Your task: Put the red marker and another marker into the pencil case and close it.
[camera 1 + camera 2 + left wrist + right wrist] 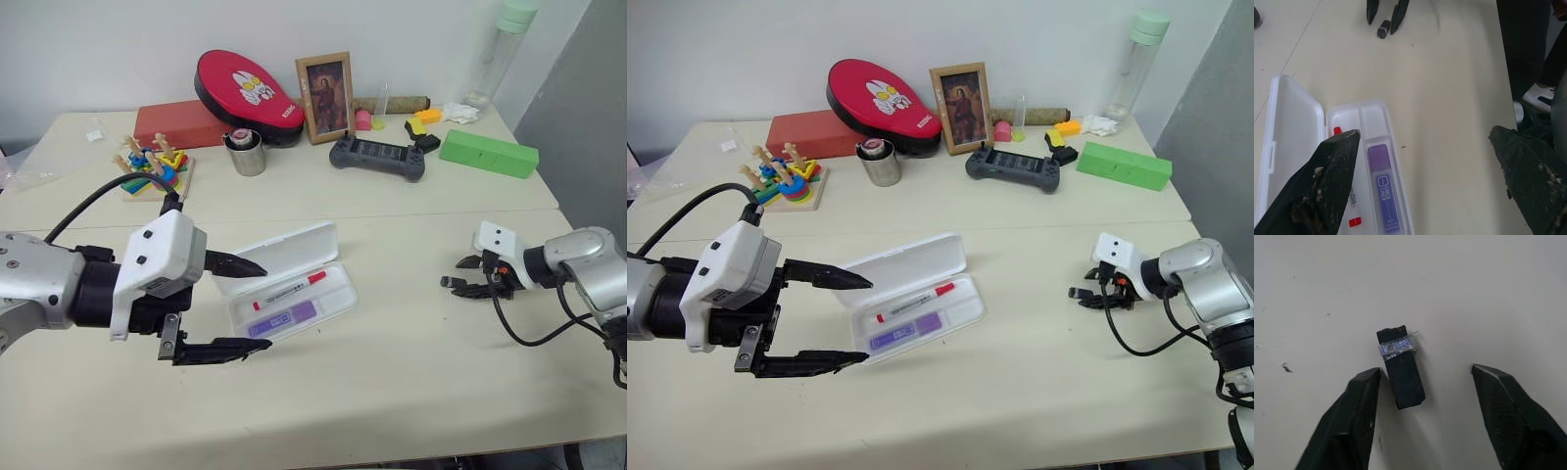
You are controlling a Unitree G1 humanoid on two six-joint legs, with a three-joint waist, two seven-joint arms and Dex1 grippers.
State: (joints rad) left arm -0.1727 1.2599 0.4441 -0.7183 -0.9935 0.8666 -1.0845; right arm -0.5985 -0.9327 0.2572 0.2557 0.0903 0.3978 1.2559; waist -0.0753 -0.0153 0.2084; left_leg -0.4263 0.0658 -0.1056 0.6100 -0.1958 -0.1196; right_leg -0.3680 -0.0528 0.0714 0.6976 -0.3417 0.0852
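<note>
The white pencil case (341, 297) lies open at the table's middle, its lid (284, 249) folded back. In its tray the red marker (289, 291) lies beside the short purple marker (284, 319). My left gripper (266, 305) hovers open at the case's left end, its fingers spread wide. In the left wrist view one finger hides part of the red marker (1337, 130), and the purple marker (1383, 191) is plain to see. Far to the right my right gripper (1426, 372) is low over the table and open. A small dark cap-like piece (1400, 367) lies between its fingers, close to one.
Along the back stand a green box (488, 153), a game controller (377, 157), a picture frame (325, 96), a red pouch (250, 93), a metal cup (246, 154), a wooden stacking toy (155, 166) and a clear bottle (500, 49).
</note>
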